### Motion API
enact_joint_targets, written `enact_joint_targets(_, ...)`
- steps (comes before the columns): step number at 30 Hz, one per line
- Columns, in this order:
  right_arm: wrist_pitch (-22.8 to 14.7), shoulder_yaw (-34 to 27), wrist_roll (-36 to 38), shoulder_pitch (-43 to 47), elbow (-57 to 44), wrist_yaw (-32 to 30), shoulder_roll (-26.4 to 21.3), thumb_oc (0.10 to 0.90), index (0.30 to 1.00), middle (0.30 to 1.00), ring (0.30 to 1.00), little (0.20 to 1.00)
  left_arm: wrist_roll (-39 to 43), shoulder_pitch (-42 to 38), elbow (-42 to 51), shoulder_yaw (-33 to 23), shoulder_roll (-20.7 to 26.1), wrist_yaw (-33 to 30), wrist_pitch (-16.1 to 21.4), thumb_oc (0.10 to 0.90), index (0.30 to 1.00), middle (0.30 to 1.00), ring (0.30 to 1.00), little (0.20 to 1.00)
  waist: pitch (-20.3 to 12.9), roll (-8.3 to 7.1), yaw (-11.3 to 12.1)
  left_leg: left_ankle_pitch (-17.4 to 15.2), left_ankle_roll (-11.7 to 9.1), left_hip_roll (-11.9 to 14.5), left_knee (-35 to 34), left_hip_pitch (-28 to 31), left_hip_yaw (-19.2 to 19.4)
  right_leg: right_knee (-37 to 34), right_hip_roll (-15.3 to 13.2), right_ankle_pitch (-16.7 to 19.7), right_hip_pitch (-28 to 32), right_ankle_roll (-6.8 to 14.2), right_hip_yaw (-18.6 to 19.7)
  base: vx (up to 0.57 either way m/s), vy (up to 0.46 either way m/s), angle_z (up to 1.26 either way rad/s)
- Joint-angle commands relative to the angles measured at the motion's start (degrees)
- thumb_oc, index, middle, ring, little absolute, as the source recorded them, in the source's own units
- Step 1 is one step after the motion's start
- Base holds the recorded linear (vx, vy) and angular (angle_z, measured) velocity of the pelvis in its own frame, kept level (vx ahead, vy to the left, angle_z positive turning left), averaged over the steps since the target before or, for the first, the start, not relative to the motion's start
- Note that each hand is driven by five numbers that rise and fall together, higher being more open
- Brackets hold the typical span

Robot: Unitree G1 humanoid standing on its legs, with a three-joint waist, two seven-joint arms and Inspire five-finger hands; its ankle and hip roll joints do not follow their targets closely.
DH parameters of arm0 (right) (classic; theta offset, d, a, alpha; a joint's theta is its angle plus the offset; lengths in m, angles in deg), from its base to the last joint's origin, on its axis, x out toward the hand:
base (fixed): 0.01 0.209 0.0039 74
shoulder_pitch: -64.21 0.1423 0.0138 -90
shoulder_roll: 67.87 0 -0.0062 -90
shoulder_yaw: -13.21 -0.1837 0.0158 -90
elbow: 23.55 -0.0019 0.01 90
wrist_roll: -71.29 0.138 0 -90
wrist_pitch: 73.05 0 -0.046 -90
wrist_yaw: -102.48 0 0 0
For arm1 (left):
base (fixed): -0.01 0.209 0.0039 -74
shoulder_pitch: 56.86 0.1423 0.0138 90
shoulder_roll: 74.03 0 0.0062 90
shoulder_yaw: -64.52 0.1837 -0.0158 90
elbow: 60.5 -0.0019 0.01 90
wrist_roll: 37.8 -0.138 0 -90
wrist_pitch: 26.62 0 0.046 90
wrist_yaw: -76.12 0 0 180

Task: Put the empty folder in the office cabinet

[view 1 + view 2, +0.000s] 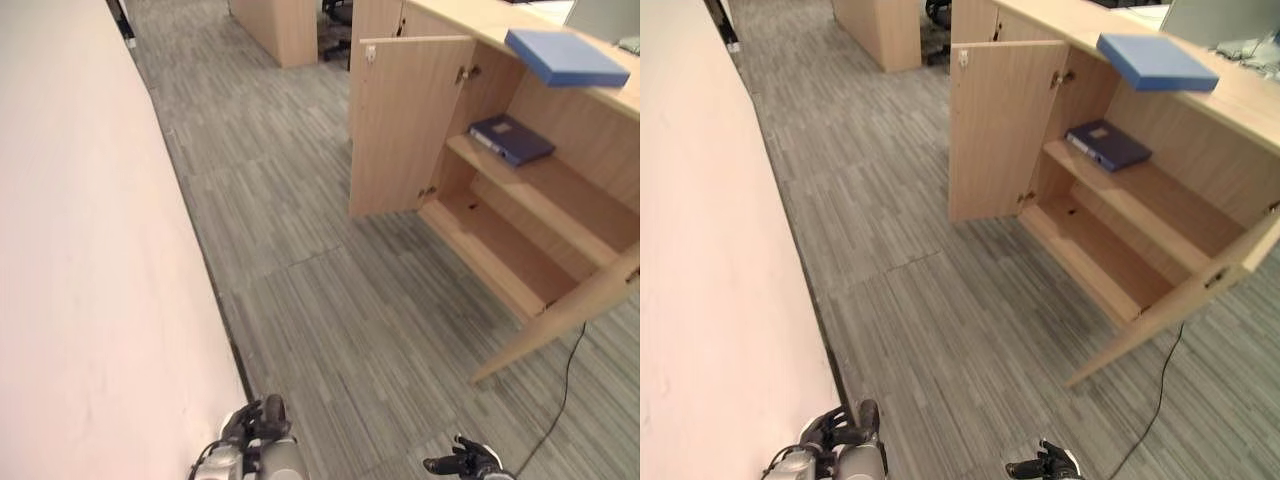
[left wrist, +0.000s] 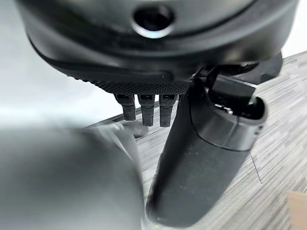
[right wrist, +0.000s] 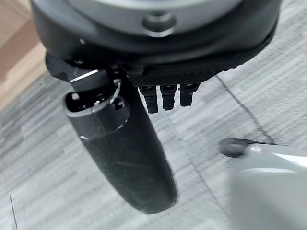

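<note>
At the bottom edge of the head views, the left hand [image 1: 255, 425] and the right hand [image 1: 465, 462] are seen low over the grey carpet [image 1: 330, 300], both empty. In the wrist views each hand's fingers [image 2: 146, 109] hang straight and relaxed beside the thumb, with nothing held; how fully they are spread cannot be judged at such close range. Well ahead, the office cabinet [image 1: 500, 240] stands with both doors [image 1: 405, 125] swung open. 1 dark blue binder [image 1: 510, 138] already lies on its upper shelf [image 1: 540, 195]. The light blue folder [image 1: 565, 57], taken to be the empty one, rests on the cabinet top [image 1: 470, 20], overhanging the front edge, well apart from both hands. The approach step is judged to be in hand, with nothing grasped yet. Next, the cabinet must be neared and the folder's overhanging edge reached from above.
</note>
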Motion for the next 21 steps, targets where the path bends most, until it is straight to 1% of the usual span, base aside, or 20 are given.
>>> enact_joint_targets(1,-1.50,0.75,-0.71,3.12,-5.48,0.67,-3.84,0.800,0.900,0.900,0.900,0.900,-4.51,3.26,2.55,5.63,3.82,-0.46,-0.08,0.800,0.900,0.900,0.900,0.900,-1.66,1.94,-0.29,4.72,-1.12,3.55,-3.76,-2.95,-3.05,9.91,-3.91,9.07,-2.82,3.73,0.20,0.32,0.342,-0.41)
enact_joint_targets(2,-1.17,1.89,-2.18,4.74,-5.69,0.87,-3.86,0.800,0.900,0.900,0.900,0.900,-4.94,3.00,2.78,6.17,4.46,-0.23,-0.15,0.800,0.900,0.900,0.900,0.900,-1.59,1.24,0.27,1.81,0.85,1.50,-0.99,-3.66,-2.32,13.58,-5.19,17.16,-5.73,4.14,1.31,0.23,0.268,-0.34)
enact_joint_targets(3,-1.16,1.89,-2.19,4.77,-5.68,0.87,-3.85,0.800,0.900,0.900,0.900,0.900,-4.94,2.97,2.77,6.15,4.48,-0.22,-0.15,0.800,0.900,0.900,0.900,0.900,-1.66,1.17,0.35,1.64,0.92,1.48,-0.77,-3.83,-2.22,13.60,-5.27,17.18,-5.89,4.14,1.41,0.27,0.335,-0.63)
enact_joint_targets(4,-1.32,2.29,-2.55,6.06,-6.22,0.67,-4.02,0.800,0.900,0.900,0.900,0.900,-4.64,2.48,3.16,6.32,5.08,-0.36,-0.16,0.800,0.900,0.900,0.900,0.900,-1.21,1.60,0.55,-0.96,2.86,-0.36,0.90,-3.66,-1.68,17.15,-5.79,22.33,-8.66,4.14,1.57,0.11,0.156,-0.46)
enact_joint_targets(5,-1.32,2.29,-2.55,6.11,-6.20,0.67,-4.01,0.800,0.900,0.900,0.900,0.900,-4.64,2.44,3.15,6.31,5.09,-0.36,-0.16,0.800,0.900,0.900,0.900,0.900,-1.23,1.54,0.64,-1.09,2.91,-0.37,1.05,-3.74,-1.56,17.24,-5.86,22.31,-8.83,4.14,1.71,0.19,0.253,-0.31)
enact_joint_targets(6,-1.33,2.18,-2.61,6.50,-6.25,0.64,-4.01,0.800,0.900,0.900,0.900,0.900,-4.59,2.27,3.19,6.31,5.21,-0.37,-0.23,0.800,0.900,0.900,0.900,0.900,-1.07,1.80,0.82,-2.19,3.84,-1.16,1.52,-3.49,-1.06,19.09,-6.39,24.30,-9.70,4.14,1.11,0.13,0.216,-0.03)
enact_joint_targets(7,-1.47,2.10,-2.39,6.93,-6.67,0.50,-4.09,0.800,0.900,0.900,0.900,0.900,-4.32,2.18,3.48,6.24,5.37,-0.47,-0.26,0.800,0.900,0.900,0.900,0.900,-0.74,2.49,0.88,-3.31,4.99,-2.15,1.80,-2.92,-0.51,21.80,-7.06,25.59,-11.05,3.81,-0.16,0.27,0.472,0.14)
enact_joint_targets(8,-1.59,1.86,-2.18,7.49,-7.40,0.21,-4.20,0.800,0.900,0.900,0.900,0.900,-3.81,1.91,3.85,5.81,5.87,-0.72,-0.34,0.800,0.900,0.900,0.900,0.900,0.64,3.60,0.29,-5.37,6.92,-4.09,0.99,0.11,0.89,27.63,-8.69,28.44,-13.88,3.19,-2.62,0.18,0.374,0.14)
enact_joint_targets(9,-1.58,1.85,-2.18,7.52,-7.40,0.20,-4.22,0.800,0.900,0.900,0.900,0.900,-3.81,1.88,3.85,5.81,5.85,-0.72,-0.35,0.800,0.900,0.900,0.900,0.900,0.57,3.76,0.41,-5.26,6.94,-3.91,0.89,0.08,0.96,27.41,-8.50,28.70,-13.97,3.16,-2.53,0.20,0.382,0.02)
enact_joint_targets(10,-1.74,1.75,-2.19,7.64,-7.22,-0.03,-4.17,0.800,0.900,0.900,0.900,0.900,-3.81,1.81,4.06,5.72,5.87,-0.83,-0.46,0.800,0.900,0.900,0.900,0.900,0.92,4.48,0.42,-6.19,7.88,-4.75,0.41,1.37,1.78,29.27,-9.35,28.74,-14.72,2.94,-5.41,0.13,0.239,0.14)
enact_joint_targets(11,-1.76,1.67,-2.30,7.79,-7.16,-0.10,-4.13,0.800,0.900,0.900,0.900,0.900,-3.71,1.88,4.23,5.63,5.84,-0.95,-0.53,0.800,0.900,0.900,0.900,0.900,1.23,5.42,-0.12,-6.72,8.52,-5.38,-0.76,3.40,2.09,32.17,-8.12,27.88,-17.24,2.76,-5.69,0.23,0.331,0.03)
enact_joint_targets(12,-1.78,1.65,-2.30,7.71,-7.21,-0.19,-4.18,0.800,0.900,0.900,0.900,0.900,-3.44,1.90,4.24,5.38,5.89,-1.03,-0.48,0.800,0.900,0.900,0.900,0.900,1.81,5.98,-0.98,-7.04,8.78,-5.93,-1.64,5.19,2.13,34.42,-6.61,25.50,-19.57,2.59,-5.21,0.26,0.312,0.21)
enact_joint_targets(13,-1.80,1.38,-2.12,7.52,-7.07,-0.29,-4.26,0.800,0.900,0.900,0.900,0.900,-3.26,1.80,4.14,5.08,5.76,-1.15,-0.43,0.800,0.900,0.900,0.900,0.900,2.40,6.86,-1.88,-7.23,8.93,-6.48,-3.03,6.99,2.06,34.73,-4.01,22.01,-22.58,1.80,-5.27,0.28,0.253,0.02)
enact_joint_targets(15,-1.84,0.56,-1.53,7.16,-6.55,-0.67,-4.47,0.800,0.900,0.900,0.900,0.900,-3.32,1.60,3.80,4.77,5.63,-1.09,-0.38,0.800,0.900,0.900,0.900,0.900,3.76,7.79,-3.46,-7.80,8.99,-7.68,-5.14,10.11,1.96,32.81,-1.70,16.35,-26.24,1.33,-7.68,0.35,0.165,-0.54)
enact_joint_targets(16,-1.94,-0.15,-1.22,6.69,-6.01,-1.15,-4.66,0.800,0.900,0.900,0.900,0.900,-3.63,1.50,3.62,4.79,5.62,-1.01,-0.37,0.800,0.900,0.900,0.900,0.900,4.17,7.86,-4.41,-9.02,8.47,-8.39,-6.82,12.75,2.73,25.91,-1.36,13.83,-28.81,0.35,-12.19,0.33,0.061,-0.66)
enact_joint_targets(17,-1.94,-0.15,-1.23,6.65,-6.01,-1.15,-4.66,0.800,0.900,0.900,0.900,0.900,-3.63,1.52,3.61,4.80,5.61,-1.01,-0.37,0.800,0.900,0.900,0.900,0.900,4.32,7.92,-4.57,-9.09,8.38,-8.35,-7.01,13.13,2.57,25.83,-1.33,13.57,-28.35,0.34,-12.43,0.32,0.005,-0.07)
enact_joint_targets(18,-1.97,-0.56,-1.00,6.47,-5.58,-1.32,-4.79,0.800,0.900,0.900,0.900,0.900,-4.10,1.50,3.34,5.03,5.53,-0.86,-0.39,0.800,0.900,0.900,0.900,0.900,4.68,7.73,-5.37,-9.62,8.08,-8.86,-7.95,14.52,2.71,21.94,-1.18,14.28,-30.65,0.15,-13.96,0.24,-0.053,0.15)
enact_joint_targets(19,-2.05,-1.02,-0.63,6.27,-5.11,-1.48,-4.99,0.800,0.900,0.900,0.900,0.900,-4.56,1.45,3.04,5.16,5.49,-0.74,-0.34,0.800,0.900,0.900,0.900,0.900,5.01,7.38,-6.46,-10.32,7.59,-9.62,-9.14,16.45,2.41,16.90,-0.80,15.52,-32.35,0.30,-14.34,0.36,-0.086,0.00)
enact_joint_targets(20,-2.13,-1.29,-0.37,5.98,-4.87,-1.53,-5.13,0.800,0.900,0.900,0.900,0.900,-5.14,1.41,2.86,5.16,5.51,-0.67,-0.31,0.800,0.900,0.900,0.900,0.900,4.98,7.19,-7.22,-10.91,7.13,-10.09,-9.81,17.71,2.20,12.78,-0.37,16.24,-33.09,0.61,-14.09,0.42,-0.117,-0.05)
enact_joint_targets(21,-2.26,-1.92,0.29,5.57,-4.34,-1.63,-5.23,0.800,0.900,0.900,0.900,0.900,-5.53,1.29,2.46,4.99,5.49,-0.57,-0.18,0.800,0.900,0.900,0.900,0.900,5.16,7.34,-8.42,-11.84,6.53,-10.23,-10.60,19.59,1.68,7.23,0.64,17.95,-33.39,1.13,-13.30,0.56,-0.175,0.04)
